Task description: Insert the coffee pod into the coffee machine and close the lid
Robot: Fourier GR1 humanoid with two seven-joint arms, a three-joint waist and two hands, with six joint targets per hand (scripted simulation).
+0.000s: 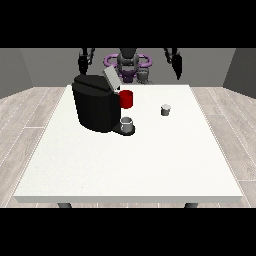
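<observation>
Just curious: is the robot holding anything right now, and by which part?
Nothing: both hands are raised behind the table, away from the coffee pod.

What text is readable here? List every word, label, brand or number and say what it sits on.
None: no readable text shows anywhere.
Black boxy coffee machine: no brand or label visible.
Small grey coffee pod: no marking visible.
Red cylindrical cup: plain.
Large white table: plain.

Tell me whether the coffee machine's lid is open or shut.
Open. The grey lid stands tilted up above the black coffee machine, not lying flat on its top. The coffee pod sits apart on the table.
</observation>
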